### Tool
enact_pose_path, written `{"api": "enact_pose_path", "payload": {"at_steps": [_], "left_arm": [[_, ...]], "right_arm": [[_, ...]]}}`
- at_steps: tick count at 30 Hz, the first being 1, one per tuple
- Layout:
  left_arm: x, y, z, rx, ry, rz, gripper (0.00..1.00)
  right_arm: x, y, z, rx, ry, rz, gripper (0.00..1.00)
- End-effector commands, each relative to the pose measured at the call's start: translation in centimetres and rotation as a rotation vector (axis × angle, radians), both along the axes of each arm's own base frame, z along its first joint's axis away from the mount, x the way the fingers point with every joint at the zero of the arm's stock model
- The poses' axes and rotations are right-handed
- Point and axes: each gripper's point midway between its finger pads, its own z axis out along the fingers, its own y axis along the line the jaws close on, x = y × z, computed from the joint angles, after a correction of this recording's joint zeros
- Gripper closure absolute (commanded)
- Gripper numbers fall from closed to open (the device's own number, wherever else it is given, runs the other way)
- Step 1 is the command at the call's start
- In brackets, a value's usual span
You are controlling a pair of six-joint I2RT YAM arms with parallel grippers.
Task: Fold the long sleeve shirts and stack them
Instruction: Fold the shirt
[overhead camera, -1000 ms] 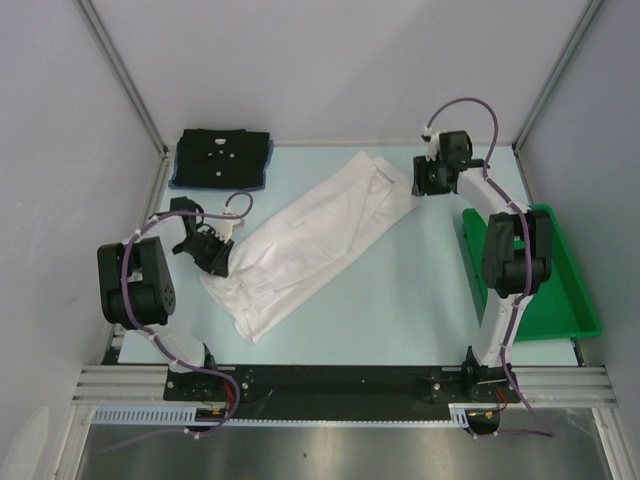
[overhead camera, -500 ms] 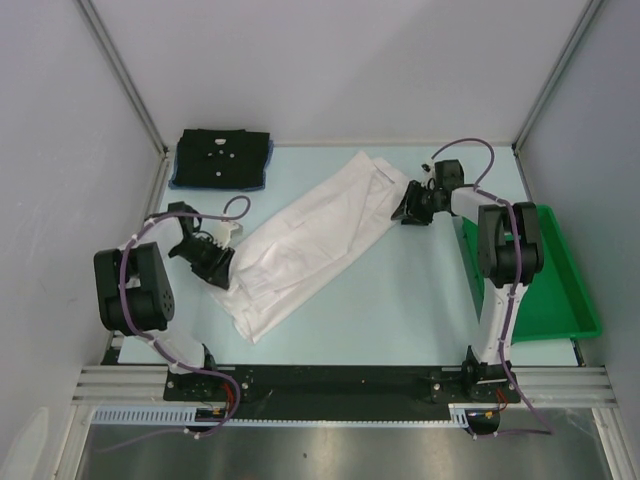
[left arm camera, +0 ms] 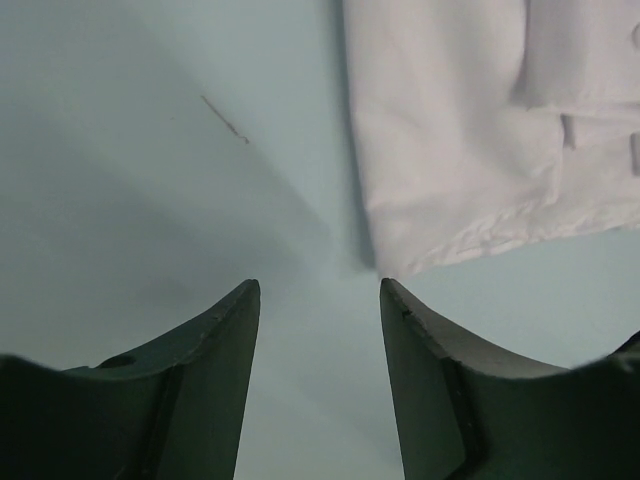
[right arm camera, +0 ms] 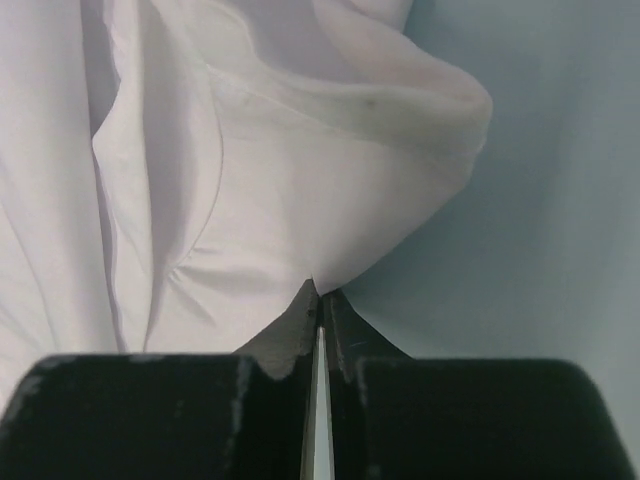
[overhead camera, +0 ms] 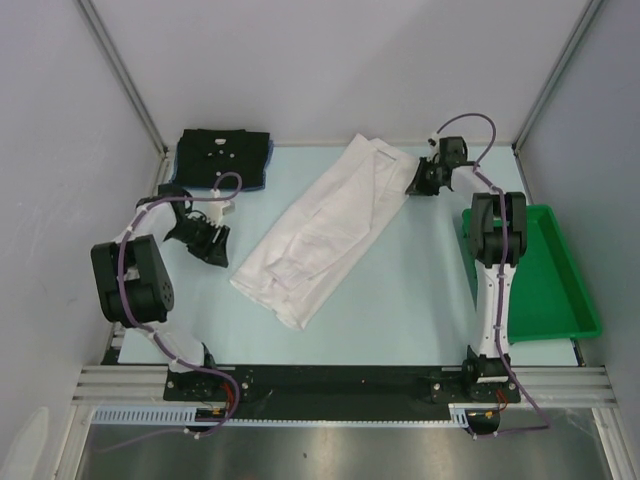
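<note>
Tabletop (overhead camera: 400, 290), white shirt (overhead camera: 325, 230) (edge) in right tool (right arm camera: 318, 300)

The top view hangs high above and behind the arm bases (overhead camera: 205, 385), which sit at 6 o'clock. It looks down on the whole surface (overhead camera: 400, 290) from far off.

The left wrist view rides close over the surface. It faces down past the left pincer (left arm camera: 318, 290) at 6 o'clock, and a corner of the white shirt (left arm camera: 450, 130) lies at 1 o'clock.

The right wrist view sits nearer still, with the right pincer (right arm camera: 318, 300) at 6 o'clock and cloth filling the frame from 9 to 1 o'clock.

All three views share that shirt.
</note>
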Motion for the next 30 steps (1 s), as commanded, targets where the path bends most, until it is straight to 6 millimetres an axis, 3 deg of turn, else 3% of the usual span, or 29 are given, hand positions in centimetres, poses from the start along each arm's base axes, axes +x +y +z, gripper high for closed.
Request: {"api": "enact_pose_path", "payload": {"at_steps": [1, 3, 7, 9, 11, 12, 13, 15, 19, 21, 22, 26, 30], "left_arm": [[0.7, -2.5, -0.2, -0.078, 0.029, -0.027, 0.43], [0.1, -4.2, -0.9, -0.093, 0.062, -0.064, 0.43], [-0.2, -5.9, -2.1, -0.12, 0.103, -0.073, 0.43], [-0.3, -6.0, -2.8, -0.124, 0.138, -0.05, 0.44], [-0.7, -6.0, -3.9, -0.119, 0.181, -0.045, 0.49], [-1.2, -6.0, -4.3, -0.113, 0.197, -0.045, 0.52], [-1.6, -6.0, -4.6, -0.113, 0.215, -0.044, 0.59], [-2.9, -6.3, -5.2, -0.117, 0.249, -0.057, 0.67], [-6.3, -7.8, -5.3, -0.156, 0.313, -0.123, 0.89], [-8.0, -8.4, -5.4, -0.161, 0.328, -0.157, 0.94], [-8.6, -9.0, -5.5, -0.152, 0.329, -0.19, 0.96], [-9.9, -9.6, -5.5, -0.164, 0.355, -0.192, 0.93], [-10.7, -9.9, -5.1, -0.183, 0.36, -0.19, 0.84]], "right_arm": [[3.6, -1.8, 0.7, -0.119, -0.069, 0.026, 0.83], [3.3, -2.1, 1.7, -0.097, -0.06, 0.019, 0.55], [0.0, -2.0, 4.6, 0.005, 0.002, -0.052, 0.41], [-3.1, -2.6, 5.5, 0.077, 0.05, -0.087, 0.39], [-5.4, -1.0, 6.3, 0.177, 0.093, -0.096, 0.39], [-7.9, 0.1, 5.7, 0.207, 0.133, -0.092, 0.38], [-9.0, 0.6, 5.8, 0.236, 0.147, -0.091, 0.38], [-13.3, 4.4, 5.3, 0.298, 0.219, -0.029, 0.38], [-19.7, 9.3, 4.1, 0.361, 0.293, 0.067, 0.37], [-21.4, 11.3, 3.9, 0.406, 0.302, 0.099, 0.35], [-23.6, 12.4, 2.9, 0.415, 0.349, 0.116, 0.34], [-26.6, 14.7, 1.8, 0.449, 0.412, 0.146, 0.31], [-27.8, 15.3, 0.2, 0.46, 0.462, 0.167, 0.36]]}}
